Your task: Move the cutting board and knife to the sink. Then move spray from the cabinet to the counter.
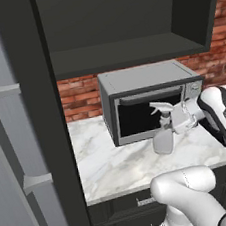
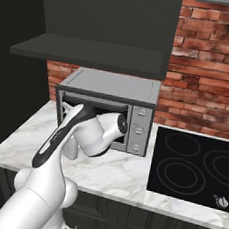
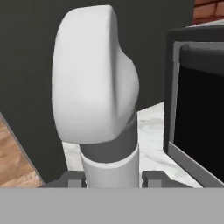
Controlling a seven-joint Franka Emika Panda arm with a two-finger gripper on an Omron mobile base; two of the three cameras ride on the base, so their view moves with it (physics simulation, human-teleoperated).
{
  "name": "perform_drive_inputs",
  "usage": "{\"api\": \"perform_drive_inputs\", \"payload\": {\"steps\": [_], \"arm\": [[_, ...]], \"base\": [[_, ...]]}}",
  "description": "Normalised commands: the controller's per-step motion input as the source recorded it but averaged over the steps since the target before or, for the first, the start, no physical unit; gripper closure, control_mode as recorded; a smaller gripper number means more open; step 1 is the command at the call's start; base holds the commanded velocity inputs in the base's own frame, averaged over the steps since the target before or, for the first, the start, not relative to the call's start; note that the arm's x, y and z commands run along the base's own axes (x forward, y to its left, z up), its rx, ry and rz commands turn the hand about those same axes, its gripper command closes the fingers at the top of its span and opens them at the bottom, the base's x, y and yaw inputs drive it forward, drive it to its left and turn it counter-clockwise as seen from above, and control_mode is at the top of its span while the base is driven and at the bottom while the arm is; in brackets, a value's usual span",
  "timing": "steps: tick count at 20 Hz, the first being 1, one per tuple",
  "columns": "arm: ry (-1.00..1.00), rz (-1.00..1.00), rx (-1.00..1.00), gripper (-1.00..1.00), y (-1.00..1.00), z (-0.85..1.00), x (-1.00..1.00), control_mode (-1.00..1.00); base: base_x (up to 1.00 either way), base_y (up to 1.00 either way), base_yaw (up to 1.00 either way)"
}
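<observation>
Over the marble counter (image 1: 111,160), the gripper (image 1: 179,121) holds the spray bottle (image 1: 163,128) upright by its neck, in front of the microwave (image 1: 148,100).

Both fingers (image 3: 151,178) sit narrowed on either side of the bottle's neck, which keeps the trigger head up and the wider base hanging straight down, as I read it for setting it on the worktop under the open dark cabinet (image 1: 124,28). Whether the base already touches the marble or hangs just above it cannot be told from the left base view. From the right base view the arm covers part of the bottle. Close up, the bottle head blocks most of the counter, and the fingertips are cut off at the lower edge.
</observation>
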Motion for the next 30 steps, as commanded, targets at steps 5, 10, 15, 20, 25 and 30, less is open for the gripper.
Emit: {"api": "perform_drive_inputs", "payload": {"steps": [5,10,15,20,25,30], "arm": [[0.09,0.06,0.00,1.00,0.00,-0.56,0.17,-1.00],[0.02,0.03,0.00,1.00,0.00,-0.43,0.27,-1.00],[0.00,0.00,0.00,1.00,0.00,-0.13,0.25,-1.00],[0.00,0.00,0.00,1.00,0.00,-0.03,0.21,-1.00],[0.00,0.00,0.00,1.00,0.00,-0.06,0.28,-1.00],[0.00,0.00,0.00,1.00,0.00,-0.15,0.23,-1.00]], "base": [[0.00,0.00,0.00],[0.00,0.00,0.00],[0.00,0.00,0.00],[0.00,0.00,0.00],[0.00,0.00,0.00],[0.00,0.00,0.00]]}}
